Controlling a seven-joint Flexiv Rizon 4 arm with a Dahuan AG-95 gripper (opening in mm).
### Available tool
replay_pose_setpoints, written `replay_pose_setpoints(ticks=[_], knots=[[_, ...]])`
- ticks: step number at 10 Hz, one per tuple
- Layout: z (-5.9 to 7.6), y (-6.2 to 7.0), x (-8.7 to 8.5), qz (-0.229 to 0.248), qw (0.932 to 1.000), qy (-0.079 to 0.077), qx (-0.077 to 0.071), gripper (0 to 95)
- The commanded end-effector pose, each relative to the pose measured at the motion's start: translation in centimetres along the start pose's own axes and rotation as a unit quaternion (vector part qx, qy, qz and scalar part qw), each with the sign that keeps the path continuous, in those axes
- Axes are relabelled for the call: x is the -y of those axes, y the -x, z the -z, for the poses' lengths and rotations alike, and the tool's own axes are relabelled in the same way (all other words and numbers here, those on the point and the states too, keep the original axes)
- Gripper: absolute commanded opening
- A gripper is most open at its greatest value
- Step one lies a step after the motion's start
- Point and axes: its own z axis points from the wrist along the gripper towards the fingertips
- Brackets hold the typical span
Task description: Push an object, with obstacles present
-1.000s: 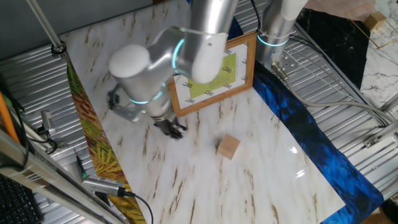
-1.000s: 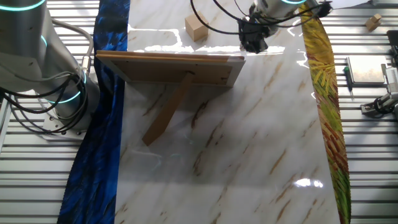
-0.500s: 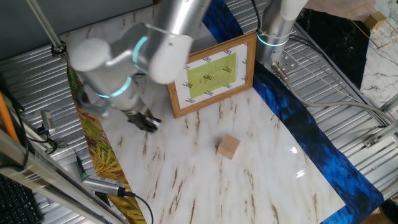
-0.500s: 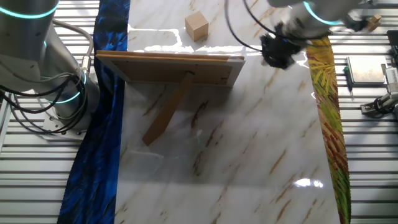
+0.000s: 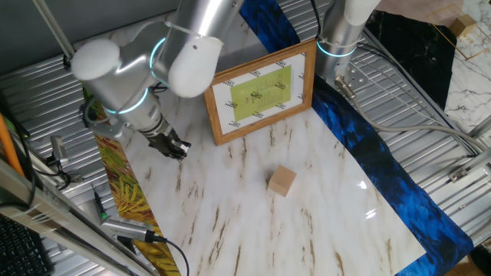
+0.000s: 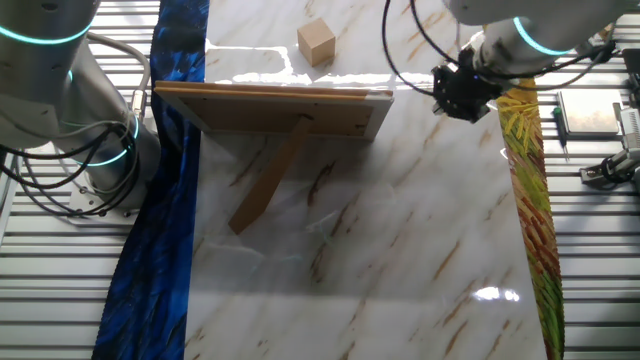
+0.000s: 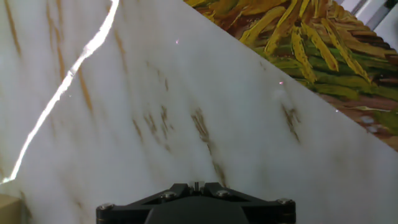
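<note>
The object, a small pale wooden cube (image 5: pixel 281 181), sits alone on the white marble board (image 5: pixel 307 222); in the other fixed view the cube (image 6: pixel 316 42) lies beyond the obstacle. That obstacle, a brown picture frame (image 5: pixel 261 92) with a yellow-green sheet, stands propped on its back strut (image 6: pixel 270 108). My gripper (image 5: pixel 172 146) hovers low at the marble's edge by the leaf-print cloth, well apart from cube and frame. It also shows in the other fixed view (image 6: pixel 462 92). In the hand view the gripper (image 7: pixel 196 185) has its jaws shut with nothing between them, over bare marble.
A yellow leaf-print cloth (image 5: pixel 123 184) borders the marble on the gripper's side, a blue cloth (image 5: pixel 383 169) on the opposite side. A second arm's base (image 5: pixel 341 38) stands behind the frame. Ribbed metal table, cables and small tools (image 6: pixel 600 130) surround the board.
My gripper has swung away from the frame's front toward the leaf-cloth edge of the marble, farther from the cube. Cube and frame have not moved.
</note>
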Motion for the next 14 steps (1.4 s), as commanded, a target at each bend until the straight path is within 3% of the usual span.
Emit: replay_pose_setpoints(ticks=[1, 4, 7, 10, 14], knots=[[-0.1, 0.2, 0.2, -0.03, 0.9995, -0.006, 0.0, 0.0], [0.0, 0.0, 0.6, -0.049, 0.9986, -0.02, -0.003, 0.0], [1.6, -1.6, 4.7, -0.019, 0.9996, -0.02, -0.006, 0.0], [3.6, -5.4, 8.3, 0.018, 0.9995, -0.024, -0.011, 0.0], [3.6, -8.7, 9.4, 0.032, 0.999, -0.027, -0.013, 0.0]])
